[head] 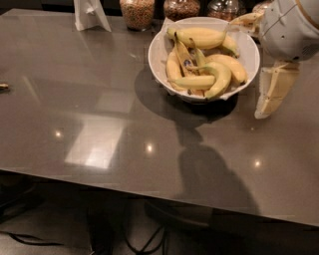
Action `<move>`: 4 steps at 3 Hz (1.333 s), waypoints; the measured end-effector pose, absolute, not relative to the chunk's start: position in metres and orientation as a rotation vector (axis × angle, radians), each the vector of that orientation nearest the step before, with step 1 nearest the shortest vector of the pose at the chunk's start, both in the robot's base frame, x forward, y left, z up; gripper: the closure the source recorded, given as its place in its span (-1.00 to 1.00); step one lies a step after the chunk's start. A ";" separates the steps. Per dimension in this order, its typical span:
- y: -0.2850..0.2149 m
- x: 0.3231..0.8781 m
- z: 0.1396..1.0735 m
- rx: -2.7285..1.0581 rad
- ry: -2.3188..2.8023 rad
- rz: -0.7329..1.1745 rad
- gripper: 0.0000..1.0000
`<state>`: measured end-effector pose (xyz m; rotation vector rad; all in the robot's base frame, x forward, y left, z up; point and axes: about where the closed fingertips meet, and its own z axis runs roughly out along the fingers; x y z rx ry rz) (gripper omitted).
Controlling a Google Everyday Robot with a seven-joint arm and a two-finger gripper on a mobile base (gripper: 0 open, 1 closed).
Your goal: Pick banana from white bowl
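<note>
The white bowl (159,52) stands at the back right of the dark table and holds several yellow bananas (202,37). One banana (195,82) lies across the front of the pile. My gripper (246,67) hangs at the bowl's right rim, under the white wrist (291,27). It is open and empty. One cream finger (273,89) points down outside the bowl, and the other (244,19) reaches over the back rim. Neither touches a banana.
Glass jars of grain (137,11) stand in a row behind the bowl. A white folded stand (89,12) is at the back left. A small object (4,86) lies at the table's left edge. The table's front edge runs near the bottom.
</note>
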<state>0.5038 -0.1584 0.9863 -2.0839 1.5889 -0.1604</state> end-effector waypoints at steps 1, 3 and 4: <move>-0.154 0.521 0.996 -2.157 1.402 -0.351 -1.00; -0.137 0.544 1.009 -2.298 1.053 -0.599 -1.00; -0.137 0.544 1.009 -2.299 1.053 -0.599 -1.00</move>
